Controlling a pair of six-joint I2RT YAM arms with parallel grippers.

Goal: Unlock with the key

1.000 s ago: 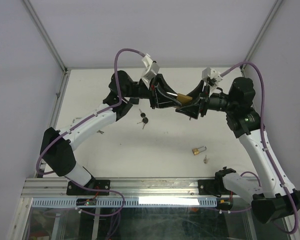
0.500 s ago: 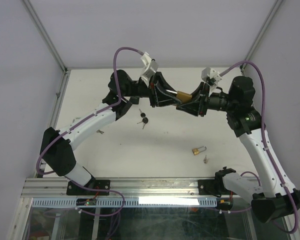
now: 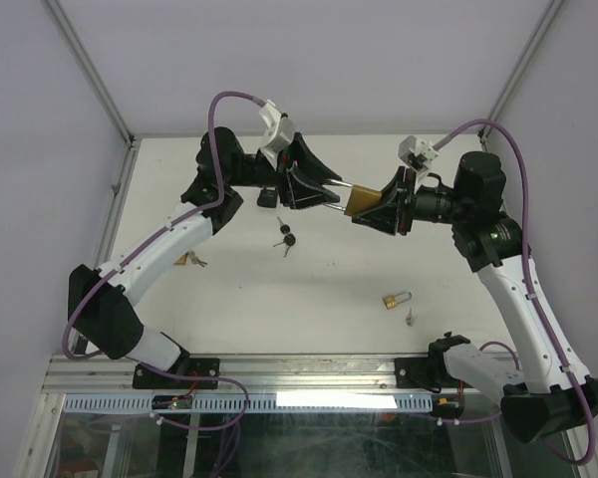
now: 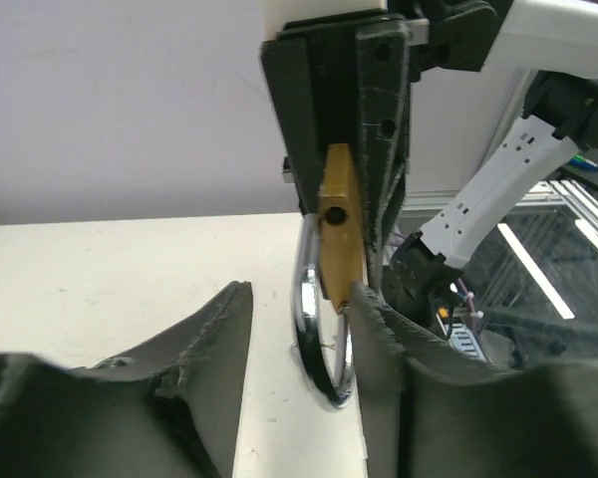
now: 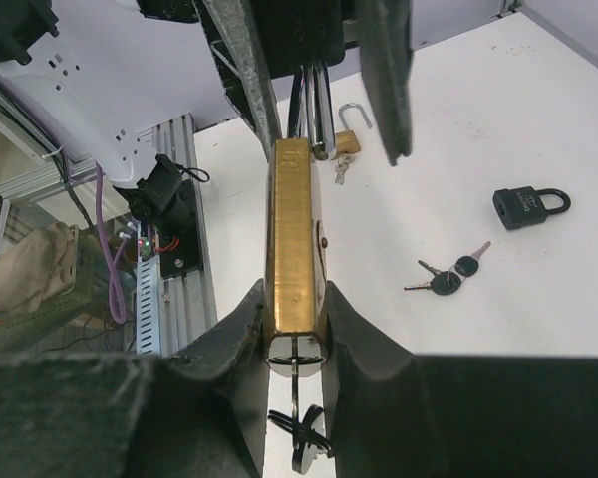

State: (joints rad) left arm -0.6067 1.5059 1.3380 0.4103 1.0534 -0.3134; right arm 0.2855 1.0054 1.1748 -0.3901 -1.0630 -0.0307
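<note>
My right gripper is shut on a big brass padlock and holds it in the air above the table's back middle. In the right wrist view the padlock body sits between my fingers, with a key in its keyhole. Its chrome shackle points at my left gripper. In the left wrist view the shackle lies between the open left fingers, against the right finger and apart from the left one.
On the table lie a black padlock, a pair of black-headed keys, a small brass padlock with its shackle open, a key beside it, and more keys at the left.
My left arm has drawn back to the left, away from the padlock body, and the shackle now shows between the two grippers. The right gripper still holds the padlock, in about the same place.
</note>
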